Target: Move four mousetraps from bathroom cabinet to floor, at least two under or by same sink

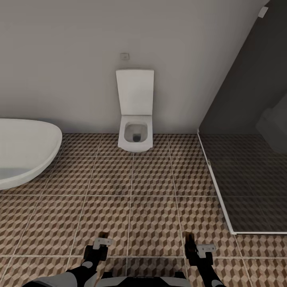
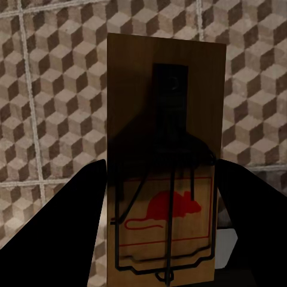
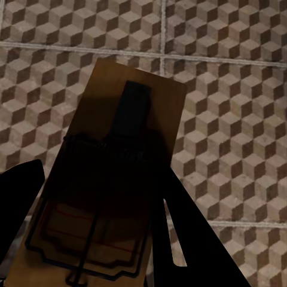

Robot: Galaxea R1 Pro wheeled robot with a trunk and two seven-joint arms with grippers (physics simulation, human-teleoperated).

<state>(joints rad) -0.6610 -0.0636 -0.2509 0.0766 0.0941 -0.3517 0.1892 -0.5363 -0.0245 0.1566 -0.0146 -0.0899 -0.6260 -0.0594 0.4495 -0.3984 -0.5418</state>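
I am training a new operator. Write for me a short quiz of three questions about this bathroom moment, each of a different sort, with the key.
1. True or false: each pincer, left pincer and right pincer, grips a mousetrap.
2. Which fixture stands at the far wall, ahead of the robot? A) sink B) toilet C) cabinet
3. Fill in: the red print on the left mousetrap shows a ____.

Key: 1 true; 2 B; 3 mouse. The right mousetrap hangs above the bathroom floor; the bathtub lies at the robot's left.

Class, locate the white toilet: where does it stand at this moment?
In the head view the toilet stands against the far wall at centre, on the patterned floor, with the white bathtub to its left and the dark glass shower screen to its right.
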